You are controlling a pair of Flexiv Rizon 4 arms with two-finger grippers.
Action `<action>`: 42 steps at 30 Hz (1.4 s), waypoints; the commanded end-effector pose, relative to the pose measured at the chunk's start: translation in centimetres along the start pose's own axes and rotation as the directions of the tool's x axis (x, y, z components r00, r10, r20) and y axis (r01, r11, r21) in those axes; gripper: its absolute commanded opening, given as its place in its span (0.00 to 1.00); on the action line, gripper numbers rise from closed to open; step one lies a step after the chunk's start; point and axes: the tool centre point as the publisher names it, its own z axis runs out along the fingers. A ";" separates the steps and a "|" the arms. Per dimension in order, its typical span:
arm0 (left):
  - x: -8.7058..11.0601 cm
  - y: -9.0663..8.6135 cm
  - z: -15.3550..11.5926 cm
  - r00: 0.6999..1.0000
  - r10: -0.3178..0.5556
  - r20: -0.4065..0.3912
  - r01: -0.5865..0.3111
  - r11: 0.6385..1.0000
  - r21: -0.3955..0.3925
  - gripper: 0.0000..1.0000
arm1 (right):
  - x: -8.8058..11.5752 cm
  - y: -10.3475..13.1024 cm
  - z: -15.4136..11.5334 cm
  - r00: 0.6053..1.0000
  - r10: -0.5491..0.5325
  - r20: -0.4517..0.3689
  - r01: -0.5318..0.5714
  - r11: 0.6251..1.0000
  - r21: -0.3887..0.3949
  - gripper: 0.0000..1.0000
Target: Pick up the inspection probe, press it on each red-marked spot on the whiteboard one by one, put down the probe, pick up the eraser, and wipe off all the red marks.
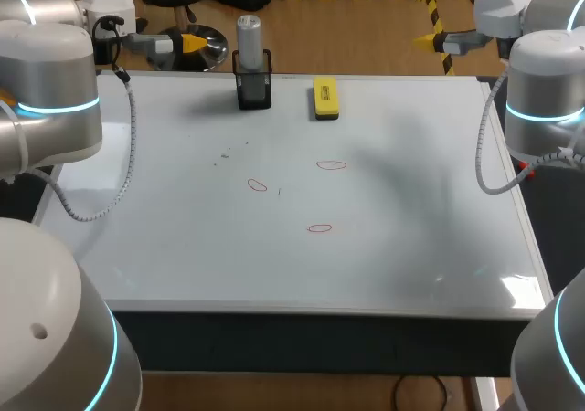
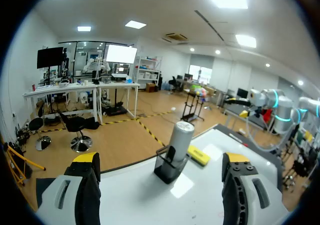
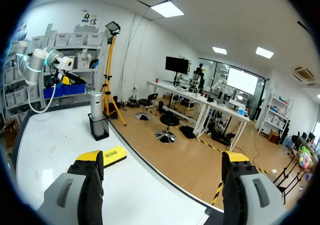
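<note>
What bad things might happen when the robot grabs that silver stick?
The probe stands tall in a black holder near the whiteboard edge, so an off-centre grab by the open left gripper might tip both. The eraser lies close beside it and may get bumped. The red marks are thin, easy to miss.

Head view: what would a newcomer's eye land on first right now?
Probably the silver probe standing upright in its black holder at the far edge of the whiteboard, with the yellow eraser lying beside it. Then the three red marks drawn near the board's middle.
</note>
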 end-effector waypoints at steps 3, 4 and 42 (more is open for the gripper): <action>0.0 0.0 0.0 1.000 -0.001 -0.002 0.001 1.000 -0.001 1.00 | 0.0 0.0 0.0 1.000 0.000 -0.001 0.000 1.000 0.002 1.00; 0.0 0.0 0.0 1.000 -0.001 -0.002 0.001 1.000 -0.001 1.00 | 0.0 0.0 0.0 1.000 0.000 -0.001 0.000 1.000 0.002 1.00; 3.7 -1.4 6.9 0.723 0.362 -0.588 -0.266 0.932 0.247 1.00 | 0.0 0.0 0.0 1.000 0.000 -0.001 0.000 1.000 0.002 1.00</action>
